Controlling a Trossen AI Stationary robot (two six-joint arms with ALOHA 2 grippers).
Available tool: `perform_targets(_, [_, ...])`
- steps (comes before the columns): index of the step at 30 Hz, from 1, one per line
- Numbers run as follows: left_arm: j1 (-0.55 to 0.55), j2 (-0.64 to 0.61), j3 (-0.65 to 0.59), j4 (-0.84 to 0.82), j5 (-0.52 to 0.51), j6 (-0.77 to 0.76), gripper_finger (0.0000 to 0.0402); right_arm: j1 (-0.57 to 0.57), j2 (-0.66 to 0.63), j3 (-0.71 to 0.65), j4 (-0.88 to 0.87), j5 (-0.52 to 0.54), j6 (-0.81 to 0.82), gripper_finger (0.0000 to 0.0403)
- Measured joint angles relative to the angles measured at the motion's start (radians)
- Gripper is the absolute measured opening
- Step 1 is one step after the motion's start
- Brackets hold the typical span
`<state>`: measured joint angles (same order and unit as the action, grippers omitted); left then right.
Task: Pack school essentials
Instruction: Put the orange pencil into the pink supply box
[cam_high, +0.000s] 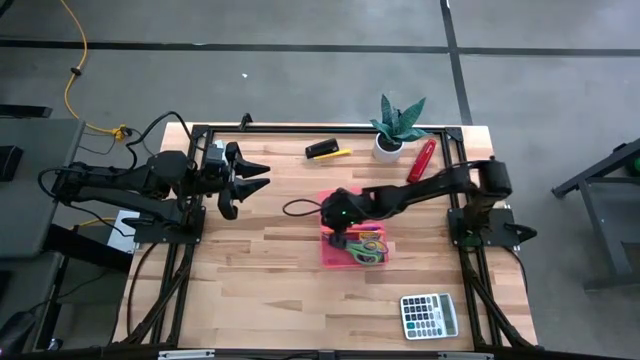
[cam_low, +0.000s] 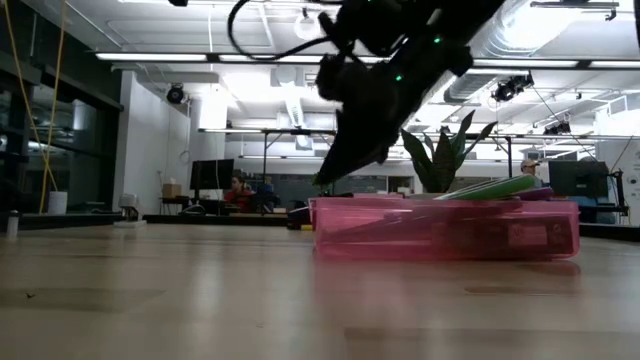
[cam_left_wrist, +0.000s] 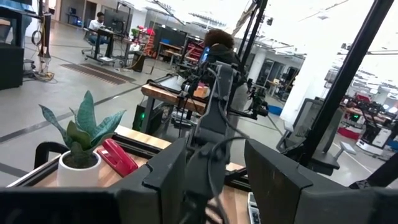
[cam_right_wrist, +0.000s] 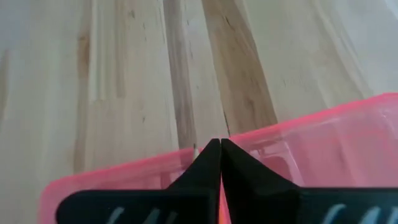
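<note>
Overhead, right gripper (cam_right_wrist: 220, 144) pinched shut, empty, angled down over pink tray's (cam_high: 328, 256) left edge.

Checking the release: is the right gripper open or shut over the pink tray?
Shut: the right gripper fingertips meet above the pink tray, nothing visible between them.

Scissors (cam_high: 366, 248) are laid in the tray (cam_high: 327, 252) mid-table; calculator (cam_high: 430, 316) is set near the front-right corner.
</note>
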<state>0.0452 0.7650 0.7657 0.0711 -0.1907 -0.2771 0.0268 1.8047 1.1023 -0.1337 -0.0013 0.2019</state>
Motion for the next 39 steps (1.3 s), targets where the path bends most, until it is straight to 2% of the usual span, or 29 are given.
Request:
perform_targets(15, [0.0, 0.0, 0.0, 0.0, -0.001, 0.0, 0.0152, -0.002, 0.063, 0.044, -0.016, -0.007, -0.045, 0.0])
perform_targets(23, [0.0, 0.0, 0.0, 0.0, -0.001, 0.018, 0.0152, 0.0, 0.062, 0.044, -0.086, -0.05, -0.05, 0.0])
perform_targets(39, [0.0, 0.0, 0.0, 0.0, -0.001, 0.019, 0.0152, 0.02, 0.058, 0.044, -0.103, -0.128, -0.099, 0.0])
